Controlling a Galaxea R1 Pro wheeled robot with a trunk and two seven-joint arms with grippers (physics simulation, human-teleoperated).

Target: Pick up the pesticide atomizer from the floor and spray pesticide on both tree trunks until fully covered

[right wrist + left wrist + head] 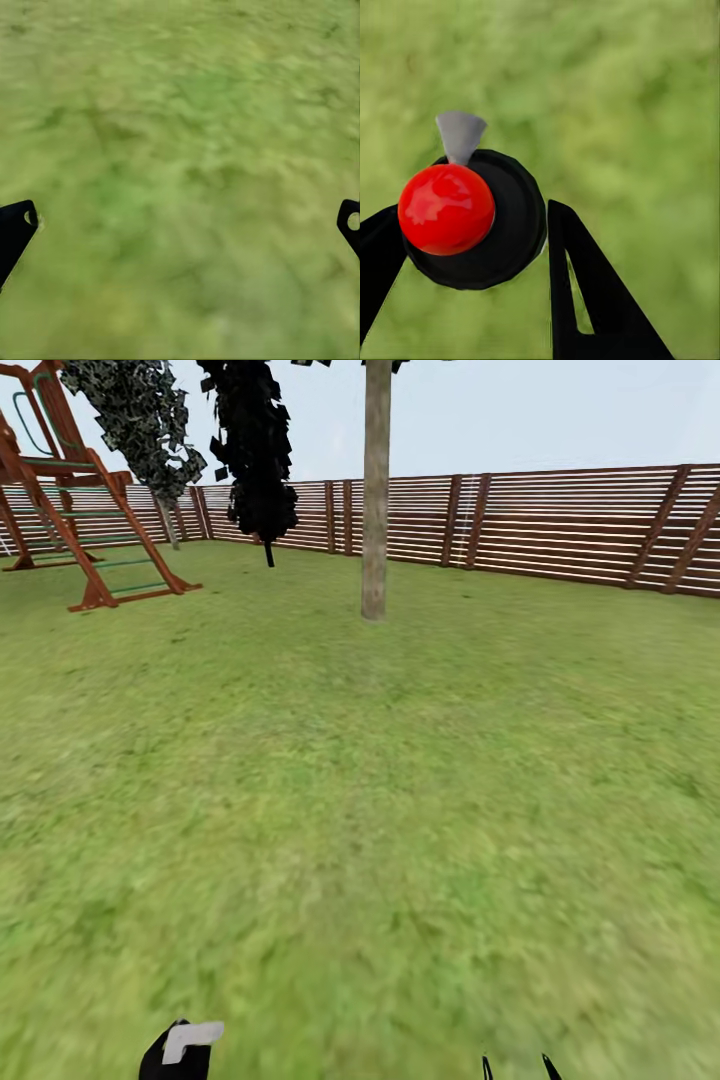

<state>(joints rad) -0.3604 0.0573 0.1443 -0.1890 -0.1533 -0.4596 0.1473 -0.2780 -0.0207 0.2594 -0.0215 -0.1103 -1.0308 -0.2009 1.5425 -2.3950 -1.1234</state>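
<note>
Pesticide atomizer (484, 217) is held between the two fingers of the left end effector (472, 247), closed on the black bottle with its red top and grey nozzle. The right end effector (180, 225) is wide open and holds nothing. A tree trunk (376, 490) is seen far ahead across the grass (400, 810). The picking up looks done. Next, the robot must be driven close and the nozzle aimed at the trunk.

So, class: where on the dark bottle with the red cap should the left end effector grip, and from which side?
Grip the round black atomizer bottle across its body, below the red cap, end effector fingers on opposite sides: as the left end effector holds it.
</note>
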